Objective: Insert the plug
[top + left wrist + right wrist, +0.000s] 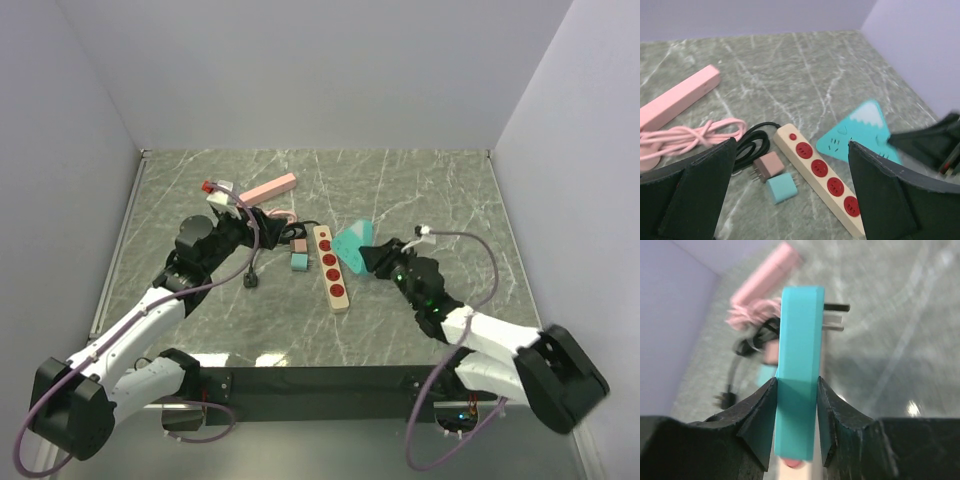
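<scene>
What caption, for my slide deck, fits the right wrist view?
Right gripper clamps the teal adapter edge-on, prongs projecting sideways, marble table blurred behind.

The right gripper (796, 390) clamps a teal plug (799, 340) edge-on and upright, its two black fingers (762, 410) pressing the flat faces at the near end. Near the far end, metal prongs (835, 307) stick out to the right, one dark and the others silvery. Beyond it, blurred on the marble table (890, 350), lie a pink bar (771, 275), a bunched pink cord (752, 316) and a black cable (747, 347) on the left, near the lilac wall (670, 315)
</scene>
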